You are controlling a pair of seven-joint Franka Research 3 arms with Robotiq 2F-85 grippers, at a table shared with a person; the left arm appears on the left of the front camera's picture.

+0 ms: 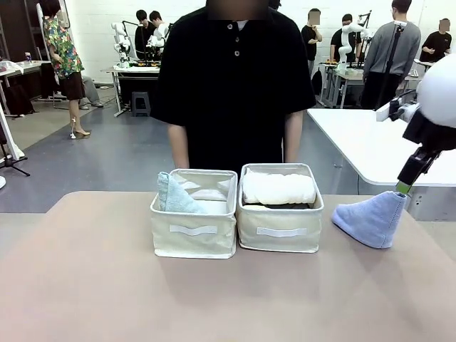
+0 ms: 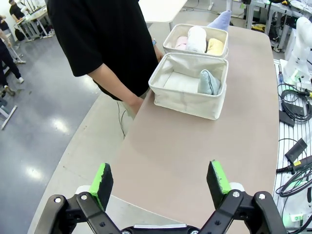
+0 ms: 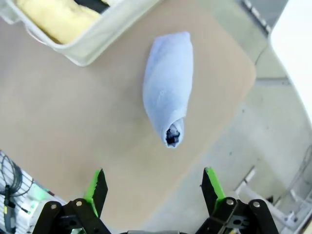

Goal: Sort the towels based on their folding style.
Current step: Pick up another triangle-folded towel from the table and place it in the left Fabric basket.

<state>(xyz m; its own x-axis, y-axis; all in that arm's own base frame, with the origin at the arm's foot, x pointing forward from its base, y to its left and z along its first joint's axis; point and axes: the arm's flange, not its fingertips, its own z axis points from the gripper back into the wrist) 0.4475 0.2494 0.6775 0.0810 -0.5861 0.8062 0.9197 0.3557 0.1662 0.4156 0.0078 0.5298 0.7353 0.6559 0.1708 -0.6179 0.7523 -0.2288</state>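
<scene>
One bin (image 1: 279,233) holds rolled towels (image 1: 278,189), other bin (image 1: 192,231) a cone (image 1: 174,198); all fingers (image 2: 102,179) (image 3: 210,187) wide, empty.

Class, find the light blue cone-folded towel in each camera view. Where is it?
Front view: light blue towel on the right side of the table.
Left wrist view: top edge, tip showing behind the bin of rolled towels.
Right wrist view: centre of the picture.
Shared landmark: that bin, beside it.

The right arm (image 1: 436,96) enters from the upper right, wrist pitched downward. The right gripper (image 3: 154,178) has its jaws spread wide, with nothing between its green pads (image 3: 93,187). The left gripper (image 2: 159,178) is equally wide and empty, fingers level.
</scene>
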